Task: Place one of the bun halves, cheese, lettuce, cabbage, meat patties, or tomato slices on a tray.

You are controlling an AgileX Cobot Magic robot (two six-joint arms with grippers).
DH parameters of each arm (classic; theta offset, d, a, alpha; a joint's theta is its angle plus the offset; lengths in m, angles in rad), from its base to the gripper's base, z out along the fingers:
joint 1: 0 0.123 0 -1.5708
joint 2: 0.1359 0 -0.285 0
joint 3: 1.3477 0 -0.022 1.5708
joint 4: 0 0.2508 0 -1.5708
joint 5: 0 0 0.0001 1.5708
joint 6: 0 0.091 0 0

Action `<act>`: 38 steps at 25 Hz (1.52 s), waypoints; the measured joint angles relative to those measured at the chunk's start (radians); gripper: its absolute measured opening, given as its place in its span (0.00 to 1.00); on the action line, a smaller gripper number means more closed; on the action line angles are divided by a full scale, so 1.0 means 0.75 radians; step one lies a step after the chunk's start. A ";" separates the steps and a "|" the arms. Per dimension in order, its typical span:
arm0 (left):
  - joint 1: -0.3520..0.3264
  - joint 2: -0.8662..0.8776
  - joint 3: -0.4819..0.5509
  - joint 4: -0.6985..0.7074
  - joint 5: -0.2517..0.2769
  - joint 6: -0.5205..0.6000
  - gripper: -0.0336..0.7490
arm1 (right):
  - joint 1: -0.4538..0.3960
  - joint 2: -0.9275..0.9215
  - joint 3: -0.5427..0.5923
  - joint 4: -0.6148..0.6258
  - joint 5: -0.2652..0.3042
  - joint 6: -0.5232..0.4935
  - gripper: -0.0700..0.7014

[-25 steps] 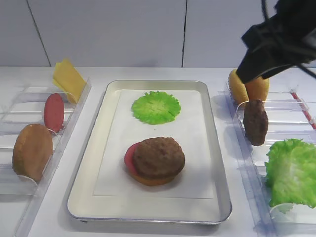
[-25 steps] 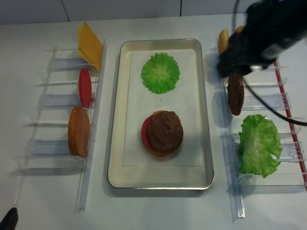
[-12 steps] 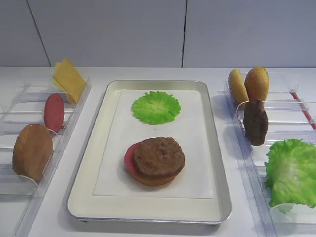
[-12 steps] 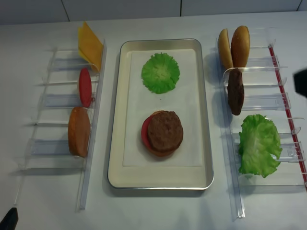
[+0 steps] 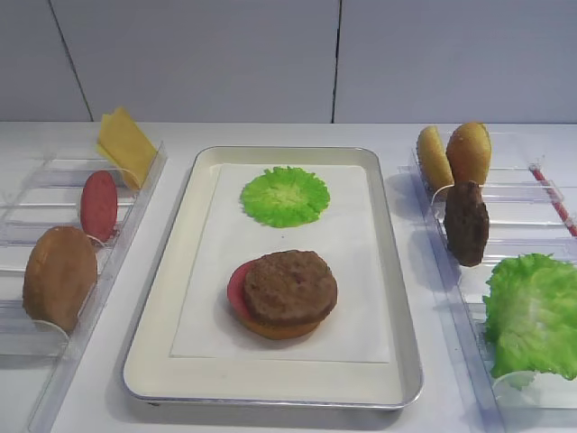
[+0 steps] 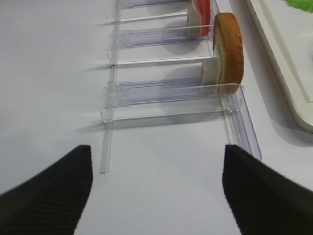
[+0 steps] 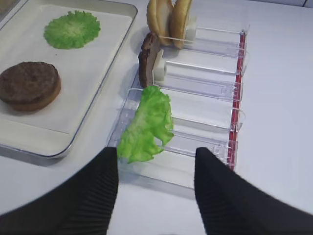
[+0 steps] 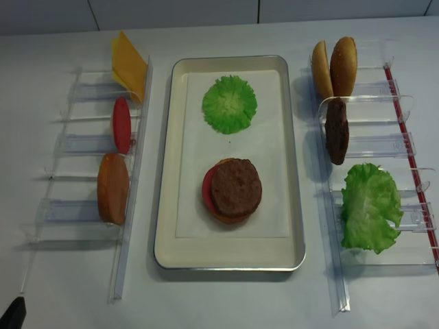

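Since the earlier frame, only the right arm has moved: it no longer covers the right rack and is gone from both high views. Nothing on the table has shifted.

The tray sits at centre. On its paper, toward the front, lies a stack: a bun half at the bottom, a tomato slice showing at its left edge, and a patty on top. A flat green leaf lies alone toward the tray's rear.

Right of the tray, a clear rack holds two buns at the rear, a second patty upright in the middle and lettuce at the front. Left of the tray stand cheese, a tomato slice and a bun.

The right gripper has its jaws apart and holds nothing. The left gripper is likewise wide and empty.

To place the next item well, approach it upright from above, close on its edges, lift it clear of the rack slot, then set it on the tray without knocking the stack.

The high views show both racks and the whole tray but no gripper save a dark tip of the left one in the corner of one view. The right wrist view shows the lettuce just ahead of the jaws; the left wrist view shows the left bun ahead and to the right, near the tray rim.
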 joint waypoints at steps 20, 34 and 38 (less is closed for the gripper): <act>0.000 0.000 0.000 0.000 0.000 0.000 0.04 | -0.046 -0.299 0.252 -0.078 -0.029 0.036 0.62; 0.000 0.000 0.000 0.000 0.000 0.000 0.04 | -0.187 -0.299 0.252 -0.055 -0.029 0.008 0.62; 0.000 0.000 0.000 0.000 0.000 0.000 0.04 | -0.187 -0.299 0.252 -0.062 -0.029 0.010 0.62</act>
